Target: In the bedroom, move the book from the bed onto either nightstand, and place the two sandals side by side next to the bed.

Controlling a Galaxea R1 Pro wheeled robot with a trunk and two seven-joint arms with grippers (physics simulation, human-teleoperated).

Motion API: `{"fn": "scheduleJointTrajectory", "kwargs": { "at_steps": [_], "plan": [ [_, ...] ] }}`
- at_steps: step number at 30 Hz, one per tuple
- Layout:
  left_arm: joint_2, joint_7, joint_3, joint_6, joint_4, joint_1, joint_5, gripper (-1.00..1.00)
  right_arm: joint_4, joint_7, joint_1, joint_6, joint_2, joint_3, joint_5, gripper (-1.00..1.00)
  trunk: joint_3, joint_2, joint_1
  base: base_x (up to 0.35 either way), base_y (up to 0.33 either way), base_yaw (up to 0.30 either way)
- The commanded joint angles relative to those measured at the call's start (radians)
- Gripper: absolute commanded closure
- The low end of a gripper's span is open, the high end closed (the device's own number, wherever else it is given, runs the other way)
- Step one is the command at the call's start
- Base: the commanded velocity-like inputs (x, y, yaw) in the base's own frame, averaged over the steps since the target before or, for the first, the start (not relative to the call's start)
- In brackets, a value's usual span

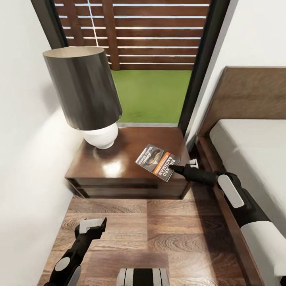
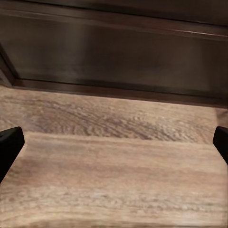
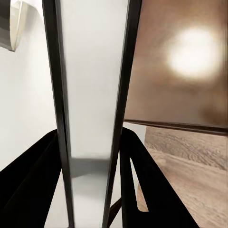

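You are holding the book [image 1: 158, 161] in your right hand [image 1: 177, 169], its fingers closed on the spine end while the cover is hanging over the front right part of the nightstand [image 1: 119, 163]. In the right wrist view the book [image 3: 92, 95] is showing edge-on between the 2 dark fingers [image 3: 142, 190], so the grip is thin and near 1 end. Whether the book is already touching the surface or hovering just above it, I cannot tell.

The risks from here are mostly about the release. The book is lying close to the front edge — if you are letting go with much of it past that edge, it may be tipping off onto the floor [image 1: 159, 222]. A tilted release could also make it slide on the glossy wood. The lamp [image 1: 85, 91] is standing well clear at the back left.

Your left hand [image 1: 92, 226] is hanging low over the floor, fingers spread apart and holding nothing.
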Motion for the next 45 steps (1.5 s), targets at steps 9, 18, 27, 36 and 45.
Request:
{"fn": "scheduleJointTrajectory", "kwargs": {
  "at_steps": [9, 18, 27, 36, 45],
  "plan": [
    [0.001, 0.009, -0.003, 0.004, -0.005, 0.0, 0.009, -1.0, 0.0, 0.005, -0.001, 0.002, -0.001, 0.001, -0.001, 1.0, -0.013, 0.0, 0.0, 0.0, 0.0, 0.0],
    [0.002, 0.009, -0.003, 0.003, -0.005, 0.0, 0.009, -1.0, 0.0, 0.005, -0.001, 0.002, -0.001, 0.001, -0.002, 1.0, -0.028, 0.0, 0.0, 0.0, 0.0, 0.0],
    [0.002, 0.008, -0.003, 0.003, -0.004, 0.0, 0.009, -1.0, -0.001, 0.005, -0.001, 0.002, -0.001, 0.002, -0.002, 1.0, -0.042, 0.0, 0.0, 0.004, 0.0, 0.0],
    [0.002, 0.006, 0.003, 0.004, -0.005, 0.0, 0.009, -1.0, 0.0, 0.005, -0.001, 0.001, -0.001, 0.003, -0.002, 1.0, -0.052, 0.0, 0.0, 0.247, 0.0, 0.0],
    [0.003, 0.007, 0.007, 0.004, -0.005, 0.0, 0.009, -1.0, 0.0, 0.005, -0.001, 0.001, -0.001, 0.003, -0.002, 1.0, -0.056, 0.0, 0.0, 0.141, 0.0, 0.0]
  ]
}}
